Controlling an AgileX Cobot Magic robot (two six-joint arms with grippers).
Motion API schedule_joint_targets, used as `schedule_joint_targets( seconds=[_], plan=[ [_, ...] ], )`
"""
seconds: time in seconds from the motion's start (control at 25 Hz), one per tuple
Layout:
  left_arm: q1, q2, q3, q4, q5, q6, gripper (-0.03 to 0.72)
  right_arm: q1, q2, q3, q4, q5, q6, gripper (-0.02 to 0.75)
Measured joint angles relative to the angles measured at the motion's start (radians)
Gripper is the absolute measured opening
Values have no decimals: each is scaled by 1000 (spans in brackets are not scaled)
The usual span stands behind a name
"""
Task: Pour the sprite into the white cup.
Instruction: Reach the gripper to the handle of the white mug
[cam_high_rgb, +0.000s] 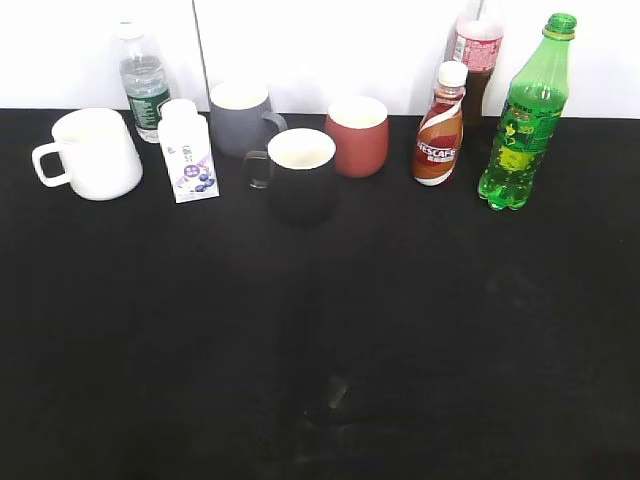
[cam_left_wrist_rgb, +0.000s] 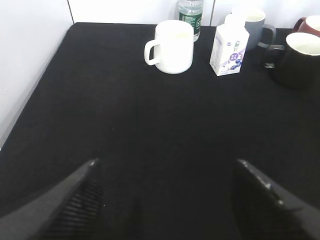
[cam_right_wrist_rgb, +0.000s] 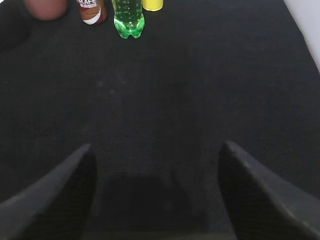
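Observation:
The sprite (cam_high_rgb: 524, 125) is a tall green bottle with a green cap, upright at the back right of the black table. Its base shows at the top of the right wrist view (cam_right_wrist_rgb: 129, 20). The white cup (cam_high_rgb: 92, 153) stands upright at the back left with its handle to the left; it also shows in the left wrist view (cam_left_wrist_rgb: 172, 46). My left gripper (cam_left_wrist_rgb: 165, 165) is open and empty, well short of the white cup. My right gripper (cam_right_wrist_rgb: 156, 150) is open and empty, well short of the sprite. Neither gripper shows in the exterior view.
Along the back stand a clear water bottle (cam_high_rgb: 145, 85), a small white carton (cam_high_rgb: 189, 152), a grey mug (cam_high_rgb: 243, 118), a black mug (cam_high_rgb: 298, 174), a red-brown cup (cam_high_rgb: 357, 135), a brown Nescafe bottle (cam_high_rgb: 441, 125) and a dark bottle (cam_high_rgb: 476, 50). A yellow thing (cam_right_wrist_rgb: 152, 4) stands behind the sprite.

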Motion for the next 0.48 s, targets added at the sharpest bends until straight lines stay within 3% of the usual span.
schedule_joint_targets(
  seconds=[0.36,0.48],
  plan=[
    [0,0,-6,0,-7,0,571,0,0,0,0,0,0,565],
    [0,44,-33,8,-298,0,568,0,0,0,0,0,0,565]
  ],
)
